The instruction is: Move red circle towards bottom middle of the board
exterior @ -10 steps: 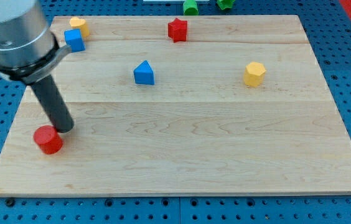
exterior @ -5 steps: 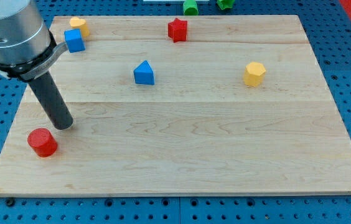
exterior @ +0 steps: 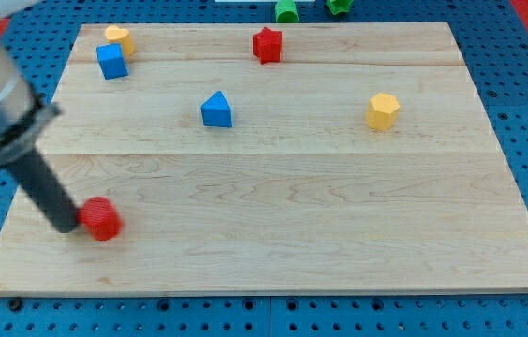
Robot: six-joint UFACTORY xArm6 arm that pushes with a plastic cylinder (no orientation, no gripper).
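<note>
Tip (exterior: 66,225) touches red circle (exterior: 102,218) on the view's left side.

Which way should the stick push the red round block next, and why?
Probably a push toward the view's right, along the bottom edge. My tip sits right against the view's left side of the red circle, so it is already behind the block for that push. The red circle lies near the bottom left of the board, and the bottom middle is off to its right, with no blocks in between.
</note>
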